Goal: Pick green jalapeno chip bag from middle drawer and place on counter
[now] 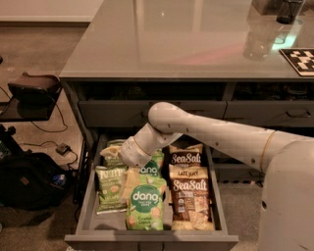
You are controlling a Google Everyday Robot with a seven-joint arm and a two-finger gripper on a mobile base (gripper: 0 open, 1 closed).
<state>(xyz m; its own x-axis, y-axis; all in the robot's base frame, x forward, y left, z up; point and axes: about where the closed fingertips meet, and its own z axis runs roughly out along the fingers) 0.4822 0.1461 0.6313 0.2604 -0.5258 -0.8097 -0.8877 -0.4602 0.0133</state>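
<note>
The middle drawer (87, 206) is pulled open below the counter (162, 44). A dull olive-green jalapeno chip bag (110, 187) lies flat at the drawer's left side. A second similar olive bag (111, 151) sits behind it at the back left. My white arm reaches down from the right into the drawer. My gripper (129, 157) is at the end of the wrist, low over the back-left bags, right next to the rear olive bag. Its two tan fingers show past the wrist, spread open.
Two bright green "dang" bags (145, 207) lie in the drawer's middle and two brown "Sea Salt" bags (189, 196) on the right. A black backpack (27, 182) and a dark seat (32, 90) stand on the floor at left. A dark cup (289, 10) and a checkered tag (299, 60) are on the counter's right.
</note>
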